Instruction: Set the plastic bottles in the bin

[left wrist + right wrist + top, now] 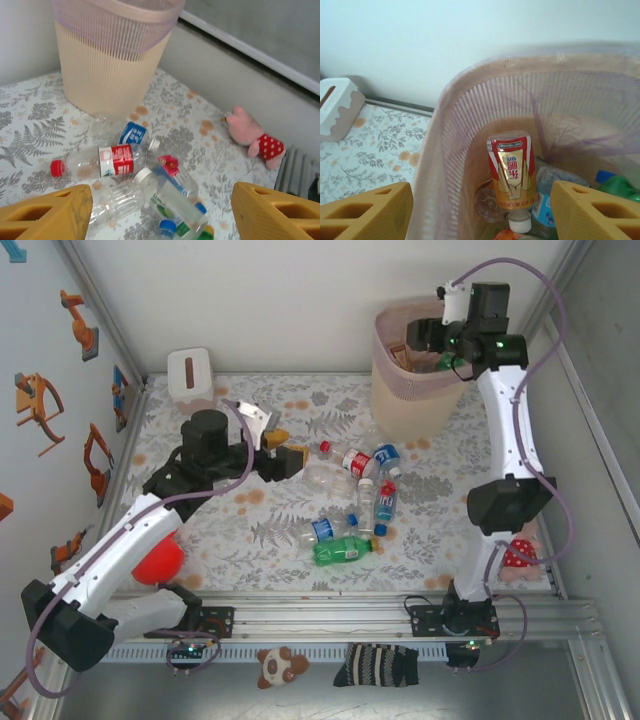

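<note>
We saw the right gripper (pixel 480 212) with its orange fingers (pixel 367 212) spread wide and holding nothing, hanging over the mouth of the bin (pixel 445 115). Inside the bin a gold-and-red labelled bottle (pixel 512 172) stood cap down, with a binned green bottle (pixel 620 185) and a clear blue-labelled one beside it. The left gripper (pixel 160 210) was also wide open and empty, high over the floral table (pixel 30 125). Before it lay loose plastic bottles: a red-labelled bottle (pixel 107 161), a blue-labelled bottle (pixel 132 135) and others piled against them, near the bin's foot. From above, a loose green bottle (pixel 343 551) lay nearest the arms.
</note>
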